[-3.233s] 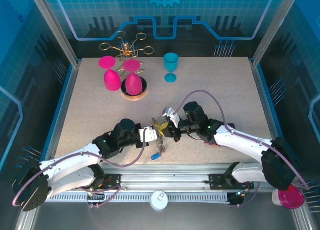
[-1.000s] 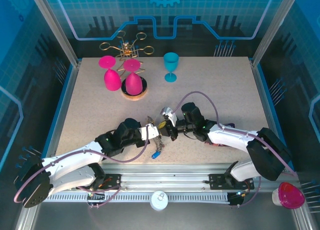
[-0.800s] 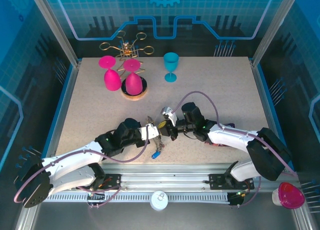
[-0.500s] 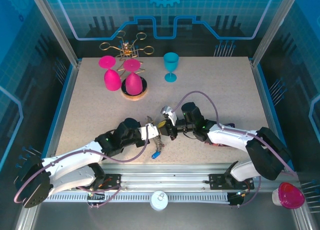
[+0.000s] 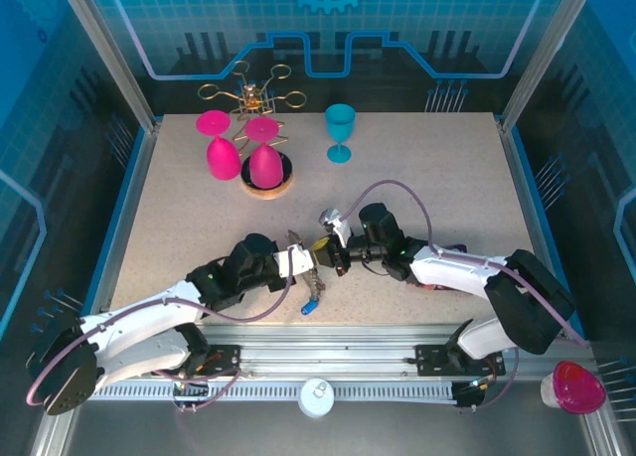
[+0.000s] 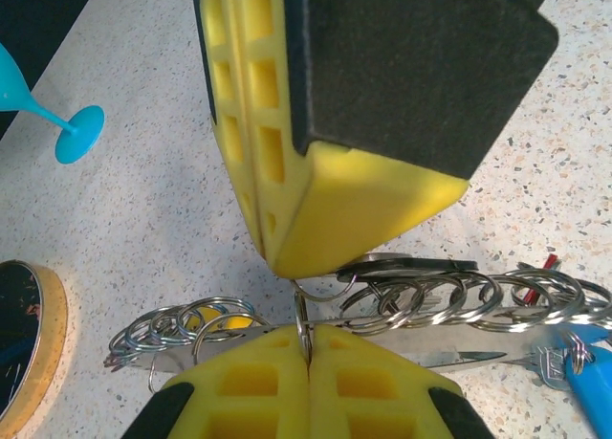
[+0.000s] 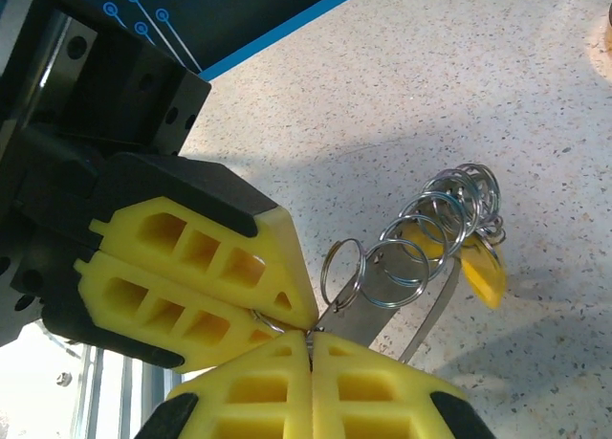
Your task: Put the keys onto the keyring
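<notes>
Fingers, left gripper (image 6: pixel 307 346): were pinched together on a small ring of the keyring (image 6: pixel 449 300).
Fingers, right gripper (image 7: pixel 308 343): were pressed together on it too.
Keyring place: held above the table (image 5: pixel 199 218), near middle.
Blue key (image 5: pixel 311 307): lay at its near end.

**A:** What colours will you see mid-frame?

**B:** You've got yellow, lattice-patterned fingers (image 6: pixel 249 386) on the left gripper (image 6: pixel 308 355) and the same on the right gripper (image 7: pixel 308 348), with black backing. The split rings (image 6: pixel 449 300) are silver. There's a blue key tag (image 6: pixel 585 382) at lower right, and a yellow tag (image 7: pixel 483 267).

**A:** And around them?

**B:** Your table (image 5: pixel 427 188) is beige with dark speckles. At the upper frame you have a turquoise goblet (image 5: pixel 339 130), pink goblets (image 5: pixel 223 156) and a gold rack (image 5: pixel 253 90).
</notes>
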